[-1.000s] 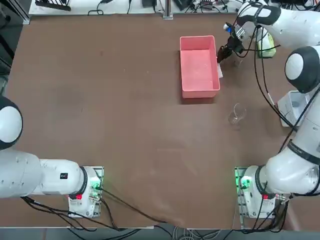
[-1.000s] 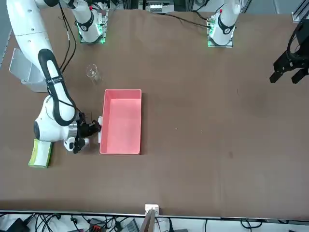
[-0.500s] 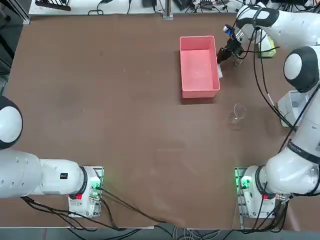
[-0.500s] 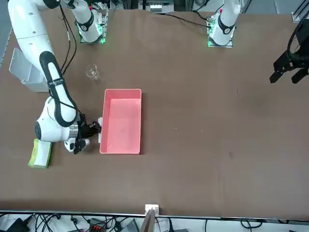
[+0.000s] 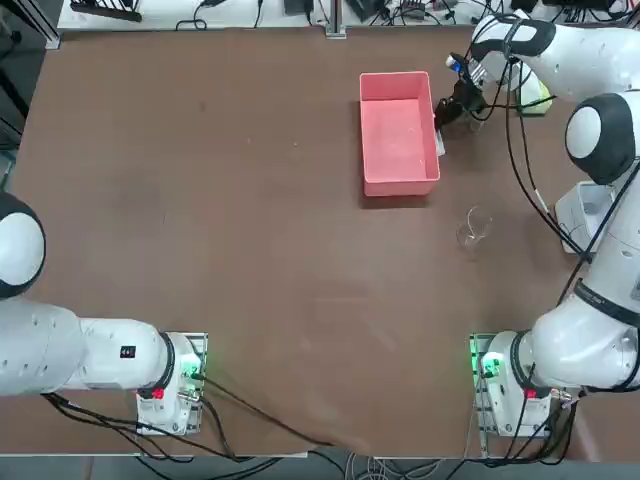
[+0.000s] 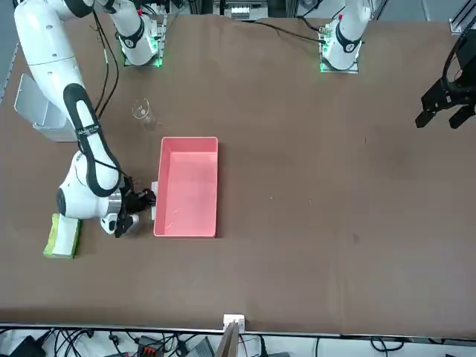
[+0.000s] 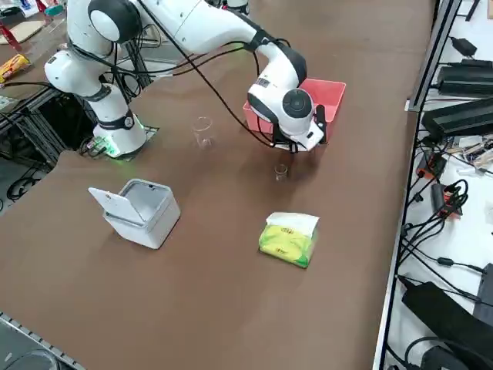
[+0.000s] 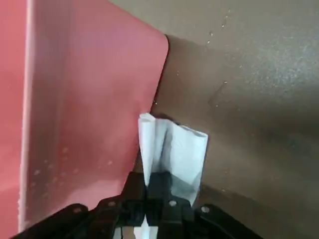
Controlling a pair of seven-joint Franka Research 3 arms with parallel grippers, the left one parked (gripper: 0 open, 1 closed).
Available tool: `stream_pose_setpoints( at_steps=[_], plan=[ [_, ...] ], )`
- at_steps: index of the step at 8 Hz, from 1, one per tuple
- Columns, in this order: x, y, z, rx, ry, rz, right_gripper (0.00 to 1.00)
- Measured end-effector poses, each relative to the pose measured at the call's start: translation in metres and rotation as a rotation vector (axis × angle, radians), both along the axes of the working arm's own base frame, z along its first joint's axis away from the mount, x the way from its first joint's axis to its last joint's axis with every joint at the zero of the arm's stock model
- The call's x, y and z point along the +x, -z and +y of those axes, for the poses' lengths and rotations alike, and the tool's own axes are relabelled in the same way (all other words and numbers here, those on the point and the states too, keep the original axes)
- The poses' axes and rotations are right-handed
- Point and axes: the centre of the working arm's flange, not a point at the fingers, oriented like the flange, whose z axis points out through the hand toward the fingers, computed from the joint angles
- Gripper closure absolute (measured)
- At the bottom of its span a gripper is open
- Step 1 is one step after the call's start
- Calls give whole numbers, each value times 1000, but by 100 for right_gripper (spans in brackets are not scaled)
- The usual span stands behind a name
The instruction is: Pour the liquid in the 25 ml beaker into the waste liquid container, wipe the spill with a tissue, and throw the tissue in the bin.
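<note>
My right gripper [image 8: 152, 181] is shut on the white tissue [image 8: 172, 147], holding it low against the table beside the outer wall of the waste liquid container, a pink tray [image 8: 89, 114]. Seen from overhead, the gripper [image 5: 443, 112] is at the tray's [image 5: 400, 180] right side near its far end, and the tissue [image 5: 440, 142] shows as a white strip along that wall. The 25 ml beaker [image 7: 281, 173] stands upright on the table just beside the hand. The bin [image 7: 139, 210], a pale grey box with its lid open, sits near the right arm's base.
A larger clear beaker [image 5: 473, 228] stands between the tray and the right arm's base. The green tissue pack [image 7: 289, 239] lies near the table's far right corner. The arm's cables hang over the area right of the tray.
The right wrist has shifted slightly along the tray's side with the tissue still gripped. The tray, both beakers and the bin have not moved.
</note>
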Motion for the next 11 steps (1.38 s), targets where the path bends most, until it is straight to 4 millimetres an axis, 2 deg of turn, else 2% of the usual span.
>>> stream_pose_setpoints(
  at_steps=[11],
  plan=[
    [0,0,-3,1,3,-3,96]
  ],
)
